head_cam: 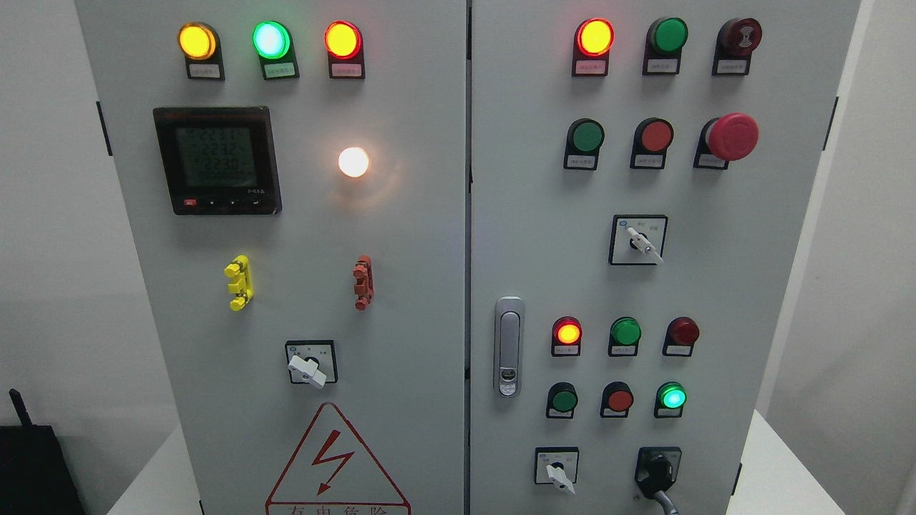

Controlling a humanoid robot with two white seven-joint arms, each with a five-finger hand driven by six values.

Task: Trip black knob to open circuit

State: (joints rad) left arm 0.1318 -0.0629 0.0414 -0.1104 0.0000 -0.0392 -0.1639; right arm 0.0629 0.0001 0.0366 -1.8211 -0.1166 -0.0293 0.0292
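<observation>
The black knob sits on a black square plate at the lower right of the grey cabinet's right door. Its handle points down and slightly left. A thin grey curved piece runs from under the knob to the bottom edge; I cannot tell what it is. Neither robot hand nor arm shows in the head view.
White-handled selector switches sit on both doors. A red mushroom button, lit lamps, push buttons, a door latch and a digital meter fill the panel. A black box stands at lower left.
</observation>
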